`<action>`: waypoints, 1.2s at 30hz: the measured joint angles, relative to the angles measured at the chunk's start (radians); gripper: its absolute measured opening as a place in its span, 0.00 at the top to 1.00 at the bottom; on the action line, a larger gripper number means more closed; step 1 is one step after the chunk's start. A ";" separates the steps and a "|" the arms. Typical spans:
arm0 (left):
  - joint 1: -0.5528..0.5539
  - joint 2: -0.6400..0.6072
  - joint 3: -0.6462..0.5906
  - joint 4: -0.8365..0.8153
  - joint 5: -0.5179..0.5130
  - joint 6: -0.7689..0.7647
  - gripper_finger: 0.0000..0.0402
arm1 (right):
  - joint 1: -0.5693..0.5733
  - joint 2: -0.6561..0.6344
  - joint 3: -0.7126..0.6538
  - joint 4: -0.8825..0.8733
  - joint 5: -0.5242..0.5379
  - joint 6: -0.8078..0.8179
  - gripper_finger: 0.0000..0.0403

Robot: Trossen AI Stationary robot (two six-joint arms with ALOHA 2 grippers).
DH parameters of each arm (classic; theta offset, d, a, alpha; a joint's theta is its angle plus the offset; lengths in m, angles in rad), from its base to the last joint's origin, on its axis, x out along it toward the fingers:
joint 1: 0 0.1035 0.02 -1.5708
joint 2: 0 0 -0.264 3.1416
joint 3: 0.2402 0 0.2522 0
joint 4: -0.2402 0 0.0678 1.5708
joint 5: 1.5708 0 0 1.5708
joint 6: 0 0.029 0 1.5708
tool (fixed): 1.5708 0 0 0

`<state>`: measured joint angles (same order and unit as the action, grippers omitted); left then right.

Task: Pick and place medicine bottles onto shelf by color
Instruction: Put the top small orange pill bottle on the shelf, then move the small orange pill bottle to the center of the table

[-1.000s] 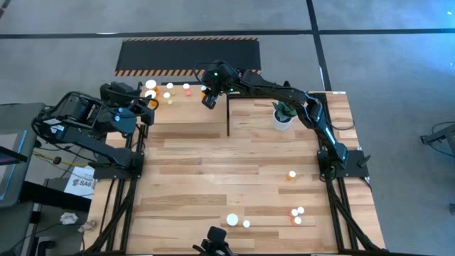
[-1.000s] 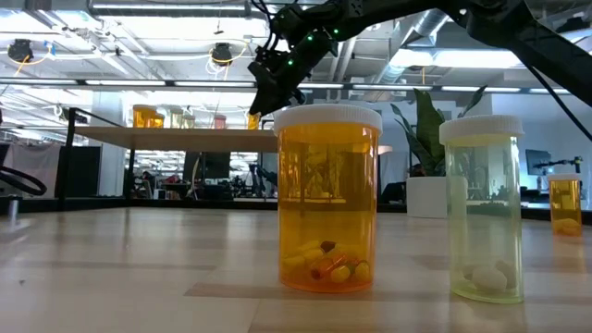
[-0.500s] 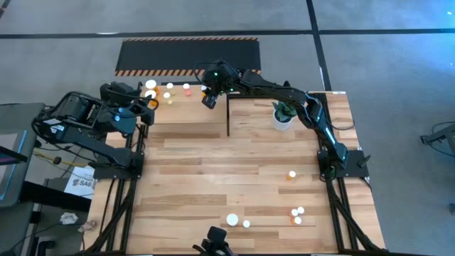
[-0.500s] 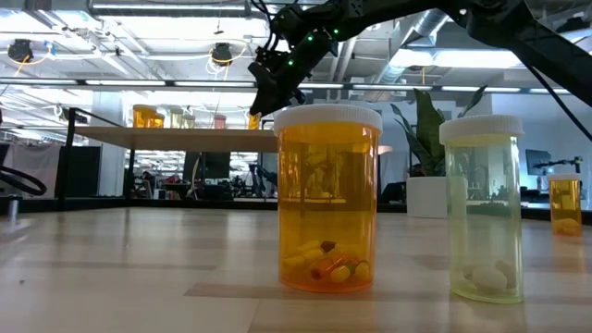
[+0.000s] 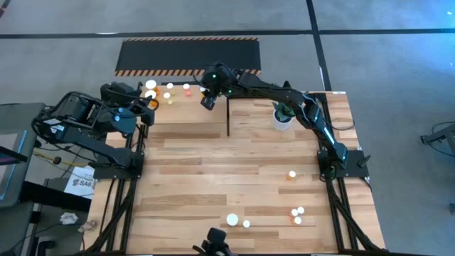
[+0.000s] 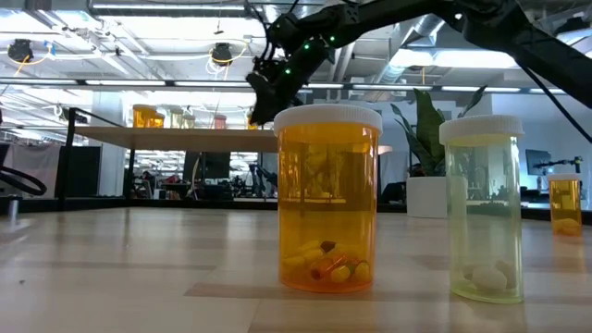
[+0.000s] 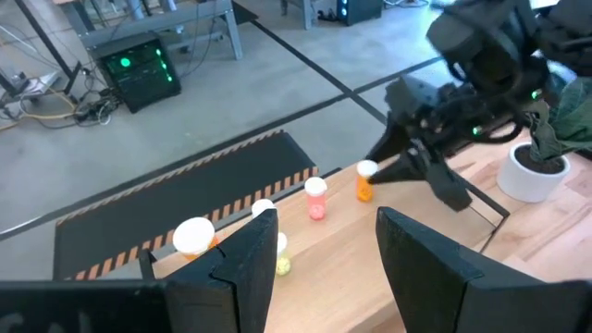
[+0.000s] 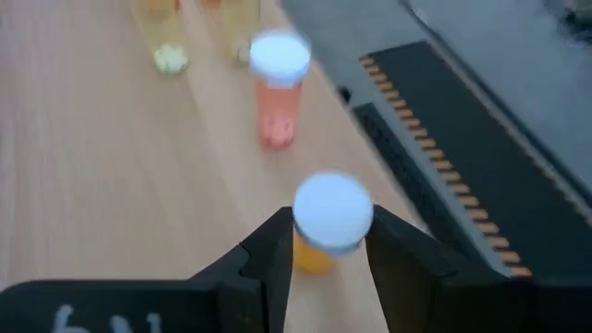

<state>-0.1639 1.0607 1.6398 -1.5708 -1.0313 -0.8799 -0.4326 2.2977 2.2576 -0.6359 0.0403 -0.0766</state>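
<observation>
The right gripper point(image 5: 207, 102) had sunk slightly since a second before, and was still at the orange bottle point(image 8: 323, 227), its fingers spread apart either side of the white cap. The bottle stood on the shelf beside a pink bottle point(image 8: 277, 88), so that placement looked done. The left gripper point(image 7: 319, 250) waited open at the shelf's other end, while more bottles point(image 5: 297, 215) remained on the worktop point(image 5: 234, 171)

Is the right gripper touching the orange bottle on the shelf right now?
Cannot tell. In the right wrist view the orange bottle sits between the right gripper's fingers, but blur hides any contact.
</observation>
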 joint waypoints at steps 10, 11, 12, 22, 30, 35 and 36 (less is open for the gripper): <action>0.000 0.000 0.000 0.000 0.002 -0.007 0.57 | 0.007 0.002 -0.004 -0.006 -0.002 0.000 0.63; 0.000 0.000 0.000 0.000 0.002 -0.007 0.57 | 0.007 0.002 -0.004 -0.004 -0.003 0.000 0.63; 0.000 0.000 0.000 0.000 0.002 -0.007 0.57 | 0.007 0.002 -0.004 -0.003 -0.003 -0.001 0.63; 0.000 0.000 0.000 0.000 0.002 -0.015 0.57 | -0.002 0.002 -0.004 0.015 -0.006 -0.002 0.56; 0.000 0.000 0.000 0.000 0.006 -0.016 0.57 | -0.004 0.002 -0.004 0.001 -0.006 -0.002 0.50; 0.000 0.000 0.000 0.000 0.015 -0.019 0.57 | -0.004 0.002 -0.004 -0.031 -0.006 -0.002 0.44; 0.000 0.000 0.000 0.000 0.015 -0.020 0.57 | -0.004 0.002 -0.004 -0.040 -0.006 -0.001 0.42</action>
<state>-0.1642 1.0607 1.6398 -1.5709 -1.0164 -0.8996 -0.4366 2.2997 2.2539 -0.6757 0.0341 -0.0780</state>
